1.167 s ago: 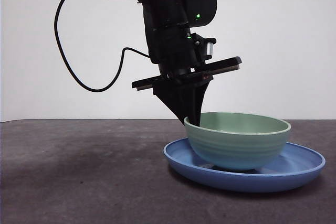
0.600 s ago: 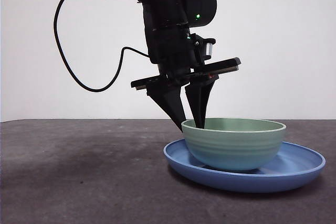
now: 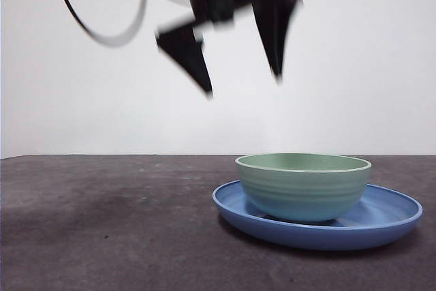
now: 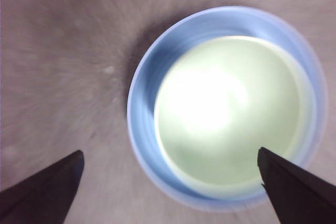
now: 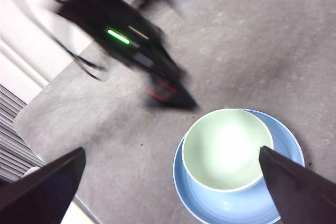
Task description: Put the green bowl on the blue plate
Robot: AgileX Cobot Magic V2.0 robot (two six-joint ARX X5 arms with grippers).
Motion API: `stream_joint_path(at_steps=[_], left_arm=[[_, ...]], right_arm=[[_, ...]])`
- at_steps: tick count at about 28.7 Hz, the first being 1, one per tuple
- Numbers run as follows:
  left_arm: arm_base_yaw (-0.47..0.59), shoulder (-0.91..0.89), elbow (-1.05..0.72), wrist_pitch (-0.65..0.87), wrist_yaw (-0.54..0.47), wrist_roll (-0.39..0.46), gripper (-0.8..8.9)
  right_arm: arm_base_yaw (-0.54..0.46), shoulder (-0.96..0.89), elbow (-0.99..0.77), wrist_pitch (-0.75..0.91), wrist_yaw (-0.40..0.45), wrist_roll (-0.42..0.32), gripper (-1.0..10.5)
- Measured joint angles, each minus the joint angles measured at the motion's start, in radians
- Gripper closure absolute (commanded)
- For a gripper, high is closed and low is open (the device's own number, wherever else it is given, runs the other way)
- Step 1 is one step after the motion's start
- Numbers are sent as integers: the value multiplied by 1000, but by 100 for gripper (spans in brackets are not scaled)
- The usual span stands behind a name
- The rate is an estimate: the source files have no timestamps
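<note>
Green bowl (image 3: 304,186) sits upright inside the blue plate (image 3: 392,219), toward the plate's left part as the front view shows it, and the plate lies flat on the dark table (image 3: 102,230); by the look of it the placing is done. It reads as a stiff, smooth, fairly light dish, likely slippery on its glossy wall and liable to chip if dropped; its faint outer ridges give little purchase, so the rim is the sensible place to pinch, one jaw inside and one outside. Above and behind it the left gripper (image 3: 242,86) hangs high over the table, blurred, its jaws spread wide and holding nothing, well clear of the bowl; its wrist view looks straight down on the bowl (image 4: 231,114) within the plate (image 4: 142,103), both jaws apart at the frame's edges. Farther off, the right gripper (image 5: 168,177) waits high up with its jaws also wide apart and empty, looking down on bowl and plate.
</note>
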Motion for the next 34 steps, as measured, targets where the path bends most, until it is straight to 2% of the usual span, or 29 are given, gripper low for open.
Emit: stream_joint_path(at_steps=[2,5,9,24,29,34], left_arm=[[0,-131,11,-35,0,18,242],[2,-290,15,-101,-41,40,240],[5,-455,-27,-156,-43,56,241],[5,-1146,-574,60,-43,97,248],[5,-1368,-714,68,-43,116,248],[5,-1487,-832,68,-43,118,248]], right_arm=[[0,0,0,-1,0,0,340],[0,0,0,-6,0,0,340],[0,0,0,-8,0,0,340],[0,0,0,-18,0,23,340],[0,0,0,-18,0,23,340],[0,0,0,-18,0,23,340]])
